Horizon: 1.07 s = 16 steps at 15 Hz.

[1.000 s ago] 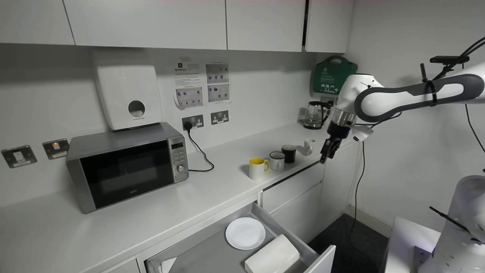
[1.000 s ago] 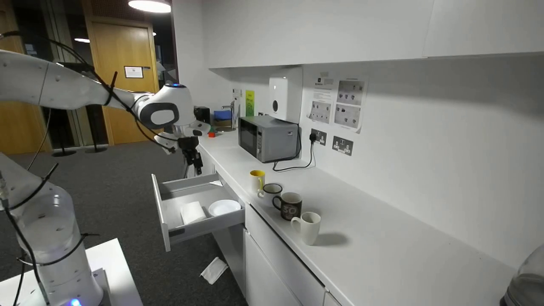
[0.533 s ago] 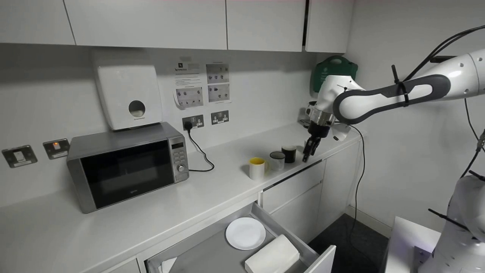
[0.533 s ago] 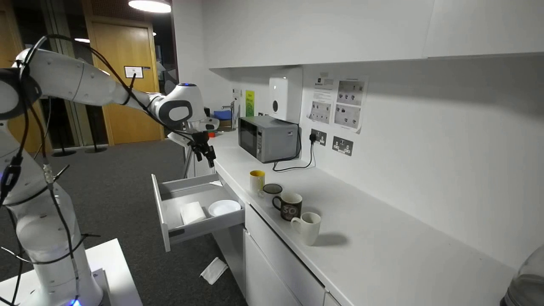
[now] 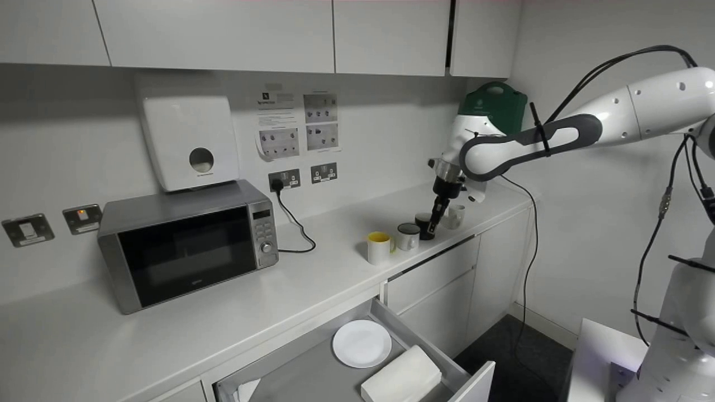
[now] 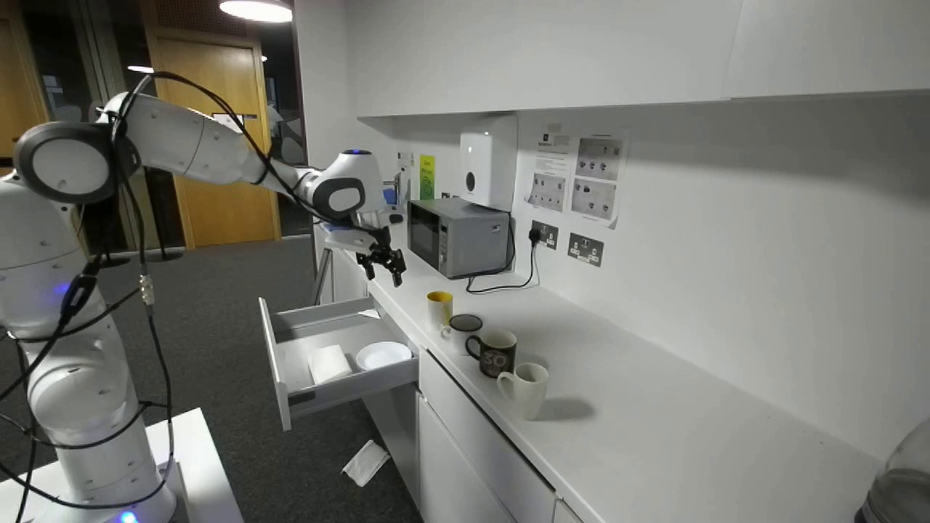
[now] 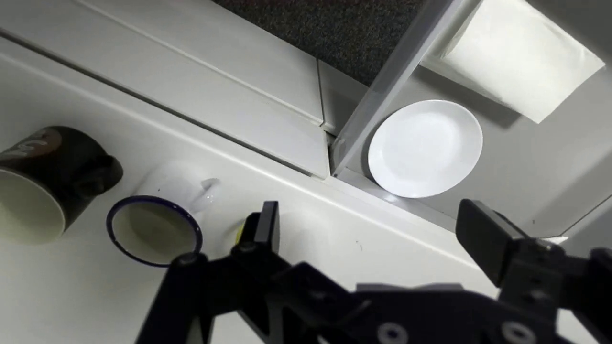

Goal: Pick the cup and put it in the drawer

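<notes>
near the front edge of the table (image 5: 313,273), hanging the gripper (image 6: 383,277) downward, spreading its fingers (image 7: 483,234) wide apart and gripping nothing between them. hovering apart from the cup (image 5: 378,251), finding it upright on the table, white outside and yellow inside, nearest the microwave (image 5: 190,245) in a row of four. seeing, in both exterior views, a dark-rimmed white mug (image 5: 408,240) just beside it, then a dark mug (image 6: 496,357), then a plain white mug (image 6: 529,396) at the far end. in the wrist view, catching only a yellow sliver and a pale patch of the cup behind one finger, and spotting the dark-rimmed and dark mugs off to that same side. below the table, finding the drawer (image 5: 310,377) pulled well out, bearing a white plate (image 5: 362,343) and, near it, a white block-like bundle (image 5: 401,375). sighting both, from the wrist, past the tip of the other finger, lying on the grey drawer floor.
</notes>
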Each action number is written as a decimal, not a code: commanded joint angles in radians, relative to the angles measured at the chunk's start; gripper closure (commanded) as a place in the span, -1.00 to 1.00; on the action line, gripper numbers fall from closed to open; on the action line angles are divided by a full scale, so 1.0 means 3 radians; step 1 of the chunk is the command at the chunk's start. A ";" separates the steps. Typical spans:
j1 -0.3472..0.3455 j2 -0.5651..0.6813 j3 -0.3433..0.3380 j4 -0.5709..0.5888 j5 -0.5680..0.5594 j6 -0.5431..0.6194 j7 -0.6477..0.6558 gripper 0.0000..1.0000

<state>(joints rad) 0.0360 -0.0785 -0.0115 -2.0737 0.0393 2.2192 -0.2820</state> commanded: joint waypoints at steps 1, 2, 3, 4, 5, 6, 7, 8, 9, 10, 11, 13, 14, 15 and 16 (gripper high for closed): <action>-0.0060 0.0406 -0.0051 0.0443 0.0110 -0.0026 -0.0376 -1.00; -0.0082 0.0488 -0.0050 0.0526 0.0119 -0.0048 -0.0431 -1.00; -0.0107 0.0560 -0.0044 0.0601 0.0107 -0.0052 -0.0461 -1.00; -0.0126 0.0614 -0.0038 0.0667 0.0105 -0.0089 -0.0489 -1.00; -0.0106 0.0458 -0.0008 0.0433 0.0030 -0.0012 -0.0293 -1.00; -0.0116 0.0508 -0.0006 0.0468 0.0029 -0.0013 -0.0292 -1.00; -0.0116 0.0522 -0.0002 0.0464 0.0028 -0.0013 -0.0286 -1.00; -0.0116 0.0523 0.0001 0.0460 0.0028 -0.0013 -0.0285 -1.00; -0.0115 0.0522 0.0004 0.0460 0.0028 -0.0013 -0.0285 -1.00; -0.0114 0.0519 0.0007 0.0460 0.0029 -0.0013 -0.0284 -1.00; -0.0113 0.0517 0.0009 0.0460 0.0029 -0.0013 -0.0284 -1.00; -0.0113 0.0517 0.0009 0.0460 0.0029 -0.0013 -0.0284 -1.00; -0.0113 0.0517 0.0009 0.0460 0.0029 -0.0013 -0.0284 -1.00; -0.0113 0.0517 0.0009 0.0460 0.0029 -0.0013 -0.0284 -1.00; -0.0113 0.0517 0.0009 0.0460 0.0029 -0.0013 -0.0284 -1.00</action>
<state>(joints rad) 0.0131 0.0765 -0.0204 -1.9380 0.0495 2.2183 -0.3687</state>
